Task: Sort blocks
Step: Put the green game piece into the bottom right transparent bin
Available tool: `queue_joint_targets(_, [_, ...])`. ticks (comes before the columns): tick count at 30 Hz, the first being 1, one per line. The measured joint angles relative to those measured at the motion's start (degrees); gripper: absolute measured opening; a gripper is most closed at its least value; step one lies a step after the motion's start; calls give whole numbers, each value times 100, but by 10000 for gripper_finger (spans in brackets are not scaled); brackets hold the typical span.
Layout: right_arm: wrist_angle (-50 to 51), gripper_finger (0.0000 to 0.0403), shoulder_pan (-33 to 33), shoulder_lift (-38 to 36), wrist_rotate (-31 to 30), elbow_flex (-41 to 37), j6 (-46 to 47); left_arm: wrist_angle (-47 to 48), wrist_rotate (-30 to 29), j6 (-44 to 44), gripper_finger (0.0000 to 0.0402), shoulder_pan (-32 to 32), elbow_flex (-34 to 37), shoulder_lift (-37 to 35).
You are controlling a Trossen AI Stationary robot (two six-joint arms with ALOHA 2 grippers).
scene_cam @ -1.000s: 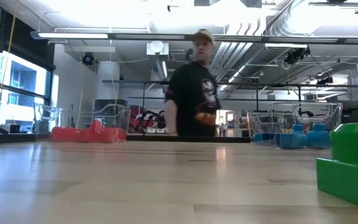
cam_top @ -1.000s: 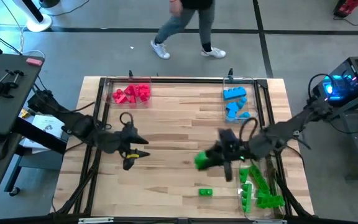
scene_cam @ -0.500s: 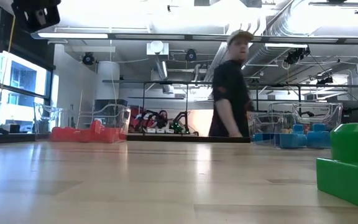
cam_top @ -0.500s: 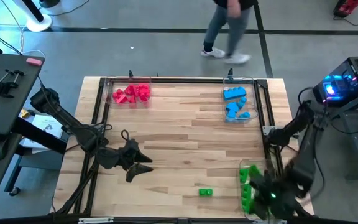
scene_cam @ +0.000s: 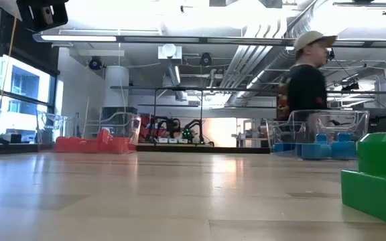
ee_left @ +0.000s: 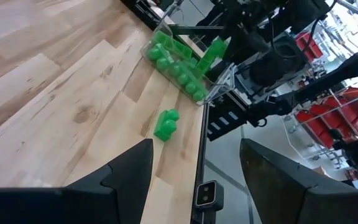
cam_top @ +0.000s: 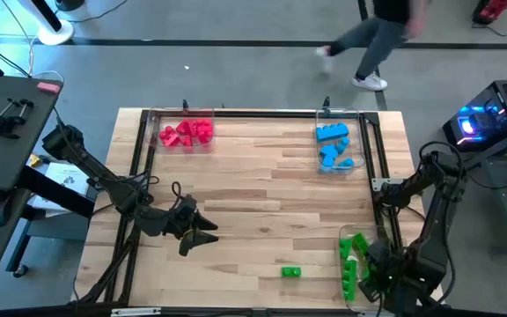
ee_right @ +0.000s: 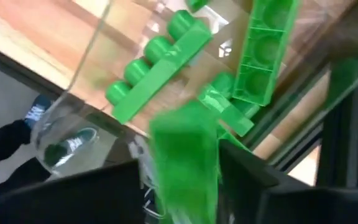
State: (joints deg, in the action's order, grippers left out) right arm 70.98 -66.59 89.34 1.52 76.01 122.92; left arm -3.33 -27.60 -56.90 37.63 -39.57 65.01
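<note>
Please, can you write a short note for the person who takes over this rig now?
Left tool: open, empty, above the table, left side.
Right tool: over the green tray, a green block at its tip; grip unclear.
Done: red blocks and blue blocks in their trays, many green blocks in theirs.
To do: one loose green block on the table.

The scene is lit evenly from overhead. In the low view, the ceiling lights (scene_cam: 246, 17) are blown out to white glare, and the near green block (scene_cam: 380, 175) at 3 o'clock is rendered soft. Motion blur is seen on the walking person (cam_top: 372, 40) and across the right wrist view.
</note>
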Motion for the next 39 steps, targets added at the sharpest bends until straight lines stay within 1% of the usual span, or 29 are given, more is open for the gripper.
queue_joint_targets(5, [-268,182,91,-2,73,0,-459,-4,0,0,227,0,0,0])
queue_joint_targets(7, [-453,210,121,-19,130,0,-635,-1,0,-2,227,5,0,0])
queue_joint_targets(9, [-814,229,158,-83,221,0,-892,-2,0,-2,227,4,0,0])
queue_joint_targets(12, [-1474,239,175,-203,131,0,-1112,2,0,-2,227,4,0,0])
queue_joint_targets(16, [-2618,238,267,-276,-608,2,-1406,15,0,0,227,4,0,0])
queue_joint_targets(19, [-3486,238,492,-275,-1527,2,-1880,47,0,8,227,4,0,0])
queue_joint_targets(22, [-4243,238,834,-275,-2432,2,-2635,45,-2,51,227,2,0,0])
queue_joint_targets(24, [-4698,238,1104,-275,-2674,4,-3259,43,-2,51,227,1,0,0])
queue_joint_targets(27, [-5178,238,1537,-275,-2616,7,-4095,45,-2,50,227,0,0,0])
queue_joint_targets(31, [-5520,238,2068,-275,-2227,7,-4866,44,-2,52,227,2,0,0])
queue_joint_targets(35, [-5574,238,2515,-225,-1571,7,-5202,43,-2,50,227,2,0,0])
queue_joint_targets(39, [-5576,238,2739,-4,-1013,7,-5339,46,-2,14,227,4,0,0])
